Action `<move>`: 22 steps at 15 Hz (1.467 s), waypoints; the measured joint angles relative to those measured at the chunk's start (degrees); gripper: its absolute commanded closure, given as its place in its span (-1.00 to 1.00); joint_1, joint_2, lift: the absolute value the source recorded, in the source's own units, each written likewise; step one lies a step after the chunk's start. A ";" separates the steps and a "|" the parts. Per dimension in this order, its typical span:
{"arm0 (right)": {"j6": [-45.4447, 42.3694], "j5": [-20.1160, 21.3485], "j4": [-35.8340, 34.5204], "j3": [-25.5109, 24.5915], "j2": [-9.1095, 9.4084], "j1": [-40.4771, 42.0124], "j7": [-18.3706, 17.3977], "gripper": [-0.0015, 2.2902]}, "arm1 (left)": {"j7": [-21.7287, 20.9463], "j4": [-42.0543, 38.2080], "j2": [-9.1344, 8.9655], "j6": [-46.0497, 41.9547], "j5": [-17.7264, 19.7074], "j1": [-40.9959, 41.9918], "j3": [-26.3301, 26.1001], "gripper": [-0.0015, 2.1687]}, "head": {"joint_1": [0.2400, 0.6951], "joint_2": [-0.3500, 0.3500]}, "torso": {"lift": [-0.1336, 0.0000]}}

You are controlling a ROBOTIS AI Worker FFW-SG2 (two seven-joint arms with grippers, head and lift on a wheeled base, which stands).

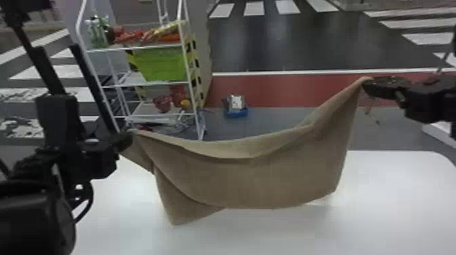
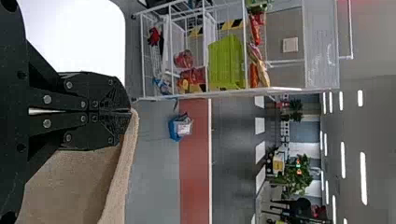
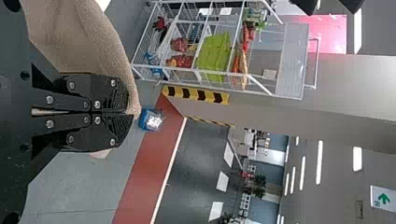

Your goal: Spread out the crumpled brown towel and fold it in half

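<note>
Closest, the left gripper [image 1: 127, 141] has its jaws clenched on the brown towel [image 1: 254, 179], pinching the upper edge. Across from it, the right gripper [image 1: 367, 83], also shut, grips the other upper end, higher. The towel sags between them over the white worktop [image 1: 390, 207]. Beyond stands a wire rack [image 1: 188, 71] with a green bin [image 1: 163, 64]; farther off hangs an arrow sign [image 3: 383, 198].

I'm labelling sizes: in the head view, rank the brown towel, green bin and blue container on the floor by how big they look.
1. Brown towel
2. Green bin
3. Blue container
</note>
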 measured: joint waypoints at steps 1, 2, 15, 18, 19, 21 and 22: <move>-0.12 0.24 1.07 0.27 0.10 -1.05 -0.57 0.48 | 0.98 1.61 0.00 0.01 -0.02 -1.98 -1.03 0.55 | 0.15 0.34 | -0.85; -0.25 0.51 2.40 0.42 0.17 -2.33 -1.03 0.48 | 1.74 3.41 0.00 0.00 -0.08 -4.22 -1.98 0.55 | 0.05 0.30 | -0.85; -5.75 -2.78 -3.92 -6.54 -2.20 11.05 1.79 0.48 | -1.65 -7.12 0.00 3.99 8.20 6.99 13.69 0.55 | 0.45 0.43 | -0.85; -13.71 -3.39 -9.71 -7.88 -2.93 24.23 5.12 0.48 | -4.56 -10.48 0.00 -4.85 12.35 20.74 18.06 0.55 | 1.00 0.59 | -0.85; -14.61 -3.43 -10.83 -7.98 -3.47 27.42 7.14 0.48 | -5.28 -10.91 0.00 -8.03 13.27 24.34 18.48 0.55 | 1.00 0.62 | -0.85; -15.06 -3.28 -12.14 -7.35 -5.01 33.13 12.87 0.48 | -7.56 -11.05 0.00 -14.46 14.08 30.59 18.65 0.55 | 1.00 0.68 | -0.85; -14.91 -3.02 -12.34 -6.78 -5.92 35.26 16.09 0.48 | -9.27 -10.71 0.00 -17.29 14.14 33.06 18.66 0.55 | 1.00 0.72 | -0.85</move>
